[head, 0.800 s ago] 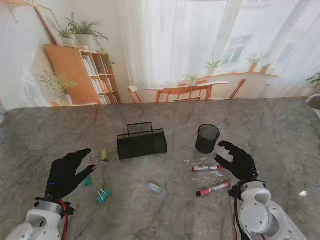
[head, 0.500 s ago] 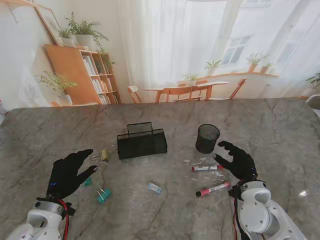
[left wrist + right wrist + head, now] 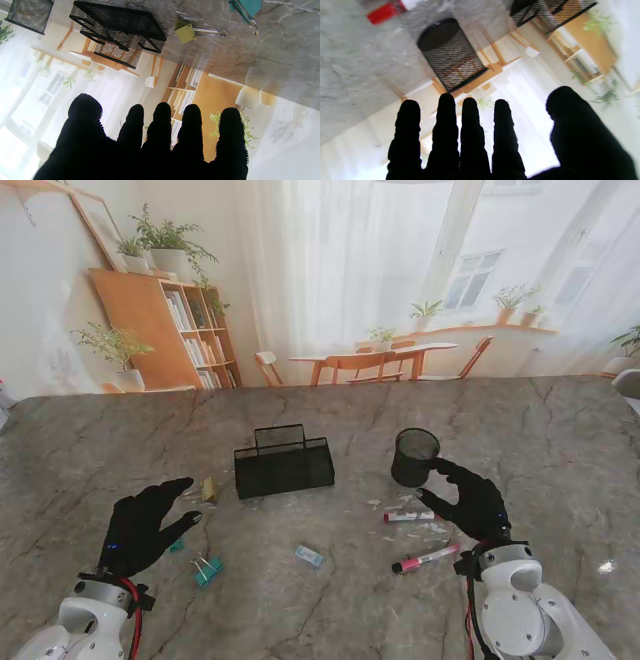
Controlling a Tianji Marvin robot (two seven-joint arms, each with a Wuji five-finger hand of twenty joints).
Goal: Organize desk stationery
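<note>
Mesh tray: standing mid-tabletop, black, sectioned; nothing showing inside from the stand view.
Mesh cup: standing upright to the right of the tray, just beyond the right hand's fingertips; interior looking dark, contents not discernible.
Left hand: hovering over the tabletop, fingers spreading apart, gripping nothing.
Right hand: hovering with fingers parted, holding nothing, reaching toward the cup.
Yellow clip: lying just left of the tray, near the left fingertips.
Teal clip: lying nearer to me, beside the left hand.
Red-capped markers: one lying just left of the right hand, another lying nearer to me.
Small blue item: lying between the two hands, too small to identify.
Left wrist view: showing the yellow clip's wire handles and the tray's mesh weave, unclear from the stand.
Right wrist view: showing the cup's mesh side and one marker's red cap, blurring slightly.
</note>
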